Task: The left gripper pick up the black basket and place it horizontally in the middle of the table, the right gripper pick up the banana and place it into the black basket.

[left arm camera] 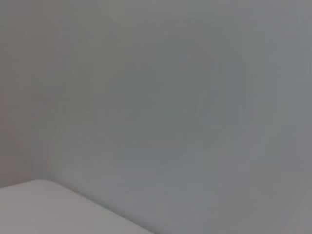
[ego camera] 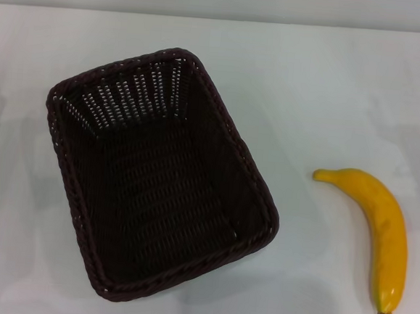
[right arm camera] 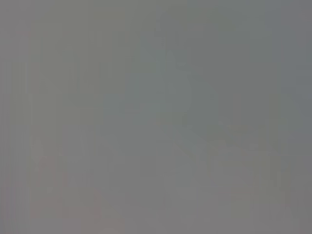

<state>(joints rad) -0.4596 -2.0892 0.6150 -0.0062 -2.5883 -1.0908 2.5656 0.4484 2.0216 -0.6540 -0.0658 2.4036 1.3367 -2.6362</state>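
Note:
The black basket (ego camera: 158, 175) stands on the white table (ego camera: 332, 86), left of the middle. It is a large dark woven rectangle, empty, with its long side running front to back and slightly turned. The banana (ego camera: 379, 228) lies on the table to the right of the basket, apart from it, its pointed stem toward the basket and its greenish-brown tip toward the front. Neither gripper shows in any view. The left wrist view shows only a grey surface and a white corner (left arm camera: 48, 209). The right wrist view shows only plain grey.
The table's far edge (ego camera: 221, 18) runs across the back, with a grey wall behind it. White tabletop lies between the basket and the banana and behind both.

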